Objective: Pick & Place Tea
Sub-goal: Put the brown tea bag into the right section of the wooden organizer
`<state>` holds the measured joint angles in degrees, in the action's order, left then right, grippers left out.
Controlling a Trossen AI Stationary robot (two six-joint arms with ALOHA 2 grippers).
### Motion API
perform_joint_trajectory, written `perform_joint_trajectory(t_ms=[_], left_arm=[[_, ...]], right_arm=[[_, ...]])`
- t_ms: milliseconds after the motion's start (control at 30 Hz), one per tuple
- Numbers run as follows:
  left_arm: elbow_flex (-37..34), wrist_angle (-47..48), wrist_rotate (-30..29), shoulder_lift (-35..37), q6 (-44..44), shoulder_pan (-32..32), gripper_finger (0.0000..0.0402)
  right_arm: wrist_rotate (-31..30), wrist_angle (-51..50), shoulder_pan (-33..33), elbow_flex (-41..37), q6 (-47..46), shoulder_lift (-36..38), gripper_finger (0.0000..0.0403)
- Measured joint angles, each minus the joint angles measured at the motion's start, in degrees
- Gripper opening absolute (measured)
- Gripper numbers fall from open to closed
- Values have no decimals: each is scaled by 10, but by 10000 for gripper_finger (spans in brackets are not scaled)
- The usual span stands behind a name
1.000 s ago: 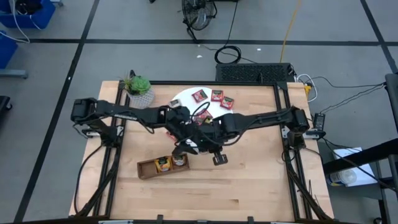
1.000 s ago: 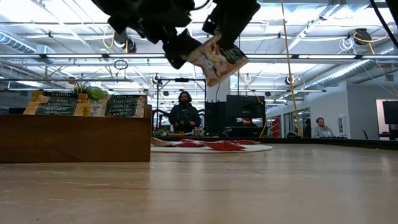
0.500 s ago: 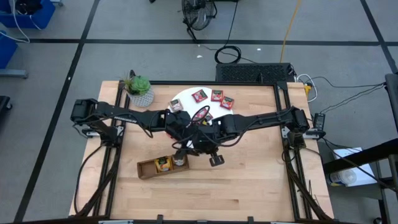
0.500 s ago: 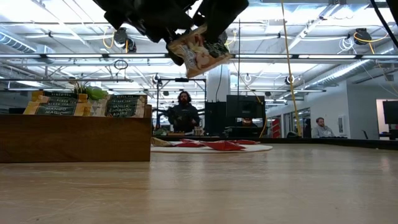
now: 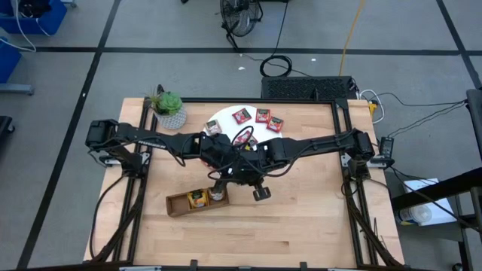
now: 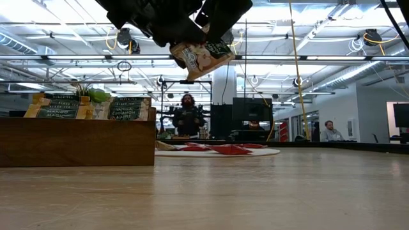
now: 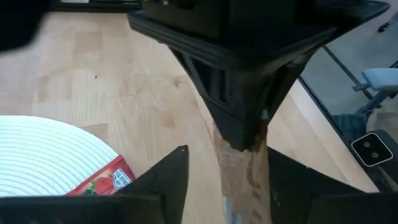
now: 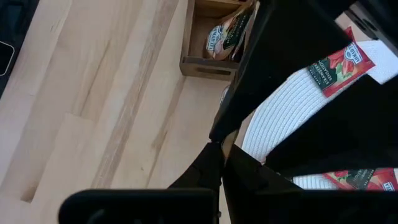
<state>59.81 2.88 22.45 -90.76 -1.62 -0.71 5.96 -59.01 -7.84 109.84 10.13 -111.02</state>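
Observation:
A grey-brown tea sachet hangs high above the table's middle, where both arms meet. My right gripper is shut on it. My left gripper is open, one finger on each side of the sachet; I cannot tell whether they touch it. Red sachets lie flat on the white disc. Two sachets stand in the brown tray. My right gripper pinches the sachet's top edge between its two shut fingers, coming from above. The sachet hangs below the fingers, tilted, lifted clear of the table.
The wooden tray lies near the left front, with one compartment bare. The potted plant stands at the far left corner. The white disc lies at the far middle. People sit in the room beyond the table.
My right gripper has carried the sachet a little toward the table's left, in between my left gripper's fingers. The sachet has turned from a steep tilt to lie closer to level and stays lifted clear.

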Motion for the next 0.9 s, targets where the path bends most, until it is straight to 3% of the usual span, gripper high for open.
perform_joint_trajectory(t_ms=[100, 233, 400, 500, 633, 800, 900], left_arm=[[0, 1, -3, 0, 0, 0, 120], [0, 26, -20, 12, -13, -3, 18], [-11, 90, -116, 67, -43, -15, 4], [-64, 77, -139, 121, -34, -18, 3], [-196, -57, -155, 216, -10, -7, 3], [-398, -373, -169, 327, 44, 63, 2], [-495, -501, -262, 363, 63, 143, 1]], right_arm=[[0, -1, 0, 0, -18, 0, 0], [-14, -5, 2, 0, -46, 0, 9], [-74, -52, 3, 0, -94, 0, 34], [-84, -91, -1, -1, -119, 0, 46], [-90, -110, -2, -1, -131, 0, 53], [-124, -103, -1, -4, -123, 0, 54], [-165, -99, -1, -25, -123, 10, 54]])
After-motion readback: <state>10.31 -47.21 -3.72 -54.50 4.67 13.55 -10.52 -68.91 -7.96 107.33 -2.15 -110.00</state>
